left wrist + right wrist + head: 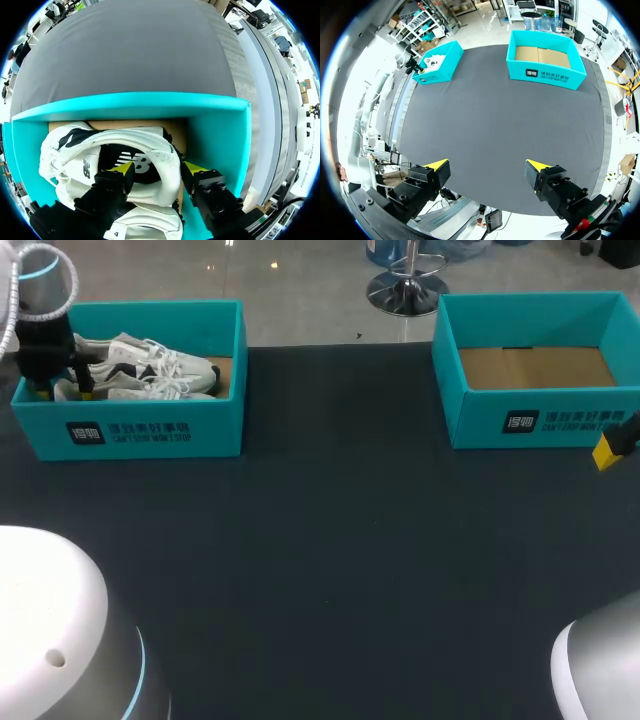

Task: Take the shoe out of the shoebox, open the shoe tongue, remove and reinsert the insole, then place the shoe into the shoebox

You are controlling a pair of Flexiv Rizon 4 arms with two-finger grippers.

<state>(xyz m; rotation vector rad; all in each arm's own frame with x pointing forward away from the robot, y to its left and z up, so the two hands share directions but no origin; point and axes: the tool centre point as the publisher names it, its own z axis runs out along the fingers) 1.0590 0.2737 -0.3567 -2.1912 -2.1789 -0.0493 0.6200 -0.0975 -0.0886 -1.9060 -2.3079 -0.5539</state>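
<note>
Two white shoes lie in the teal shoebox point(140, 435) at the table's back left. My left gripper point(62, 390) is down inside that box at its left end. In the left wrist view it point(157, 172) straddles the heel wall of one white shoe point(145, 142). One finger is inside the dark shoe opening, a little off the wall, and the other is against the outside of the heel. The second shoe point(145, 225) lies under the gripper. My right gripper point(487, 170) hangs open and empty above the table's right edge point(608, 452).
A second teal shoebox point(540, 425), with only bare cardboard on its floor, stands at the back right. The dark table mat point(340, 570) stretches between and in front of the two boxes. The box wall point(215, 135) is close beside my left gripper's outer finger.
</note>
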